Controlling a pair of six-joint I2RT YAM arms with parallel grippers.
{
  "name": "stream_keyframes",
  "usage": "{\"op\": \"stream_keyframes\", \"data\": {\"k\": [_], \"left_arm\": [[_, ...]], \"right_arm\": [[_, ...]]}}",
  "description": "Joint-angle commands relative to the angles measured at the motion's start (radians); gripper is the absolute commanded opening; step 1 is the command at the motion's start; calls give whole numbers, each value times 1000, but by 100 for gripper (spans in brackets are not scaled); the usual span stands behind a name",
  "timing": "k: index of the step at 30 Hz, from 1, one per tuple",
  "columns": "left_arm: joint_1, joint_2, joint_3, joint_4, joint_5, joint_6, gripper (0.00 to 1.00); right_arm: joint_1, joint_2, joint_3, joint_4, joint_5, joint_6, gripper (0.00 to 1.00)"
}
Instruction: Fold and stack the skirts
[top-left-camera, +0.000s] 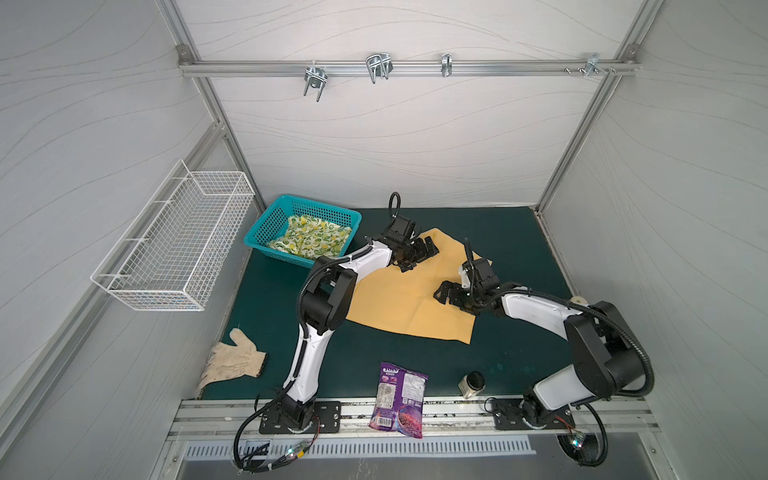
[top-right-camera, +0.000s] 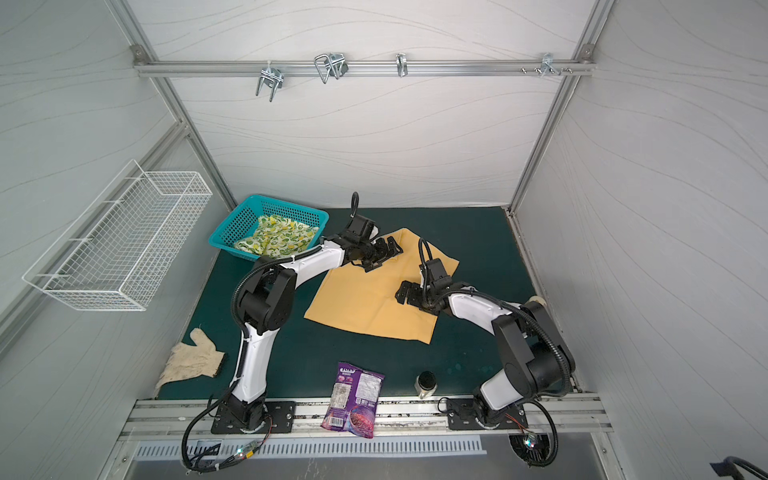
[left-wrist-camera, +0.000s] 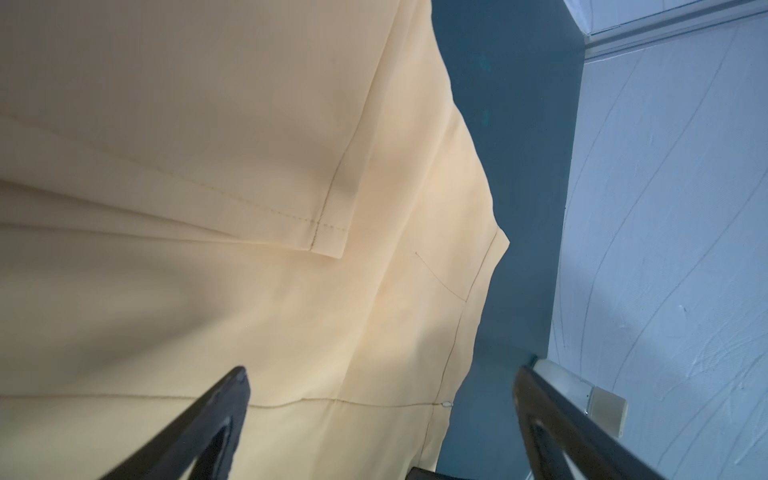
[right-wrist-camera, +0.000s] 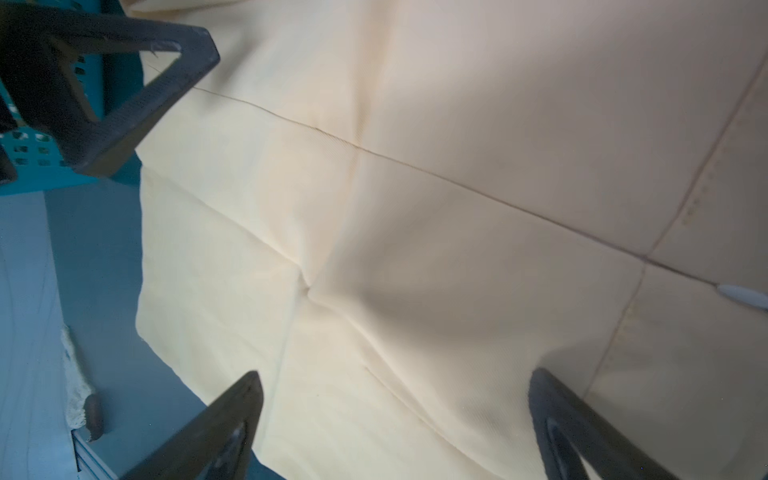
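Across the middle of the dark green table mat (top-left-camera: 519, 257) lies the plain mustard-yellow cloth skirt (top-left-camera: 399, 299), spread almost flat, probably so its edges can be found and folded over. The left wrist view shows one hemmed flap doubled onto the layer beneath it. The left gripper (top-left-camera: 419, 257) hangs over the skirt's far-left part and the right gripper (top-left-camera: 444, 295) over its right side. Both have their jaws wide apart and hold nothing, and whether either touches the fabric I cannot tell. Placed like this, they look ready to pinch an edge each. The cream skirt printed with lemons and green leaves (top-left-camera: 309, 239) sits crumpled in the teal perforated plastic basket (top-left-camera: 320, 205) at far left — apparently waiting its turn.
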Motion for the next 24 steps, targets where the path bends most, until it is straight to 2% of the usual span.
{"op": "stream_keyframes", "data": {"k": [1,10,24], "left_arm": [[3,38,34,91,50,-66,99],[1,119,75,159,78,-136,99],[27,213,170,134,50,-150,99]], "right_arm": [[-9,10,-30,60,-8,21,99],[-9,15,-81,95,-20,45,99],[-9,-6,-172,120,-26,80,99]]}}
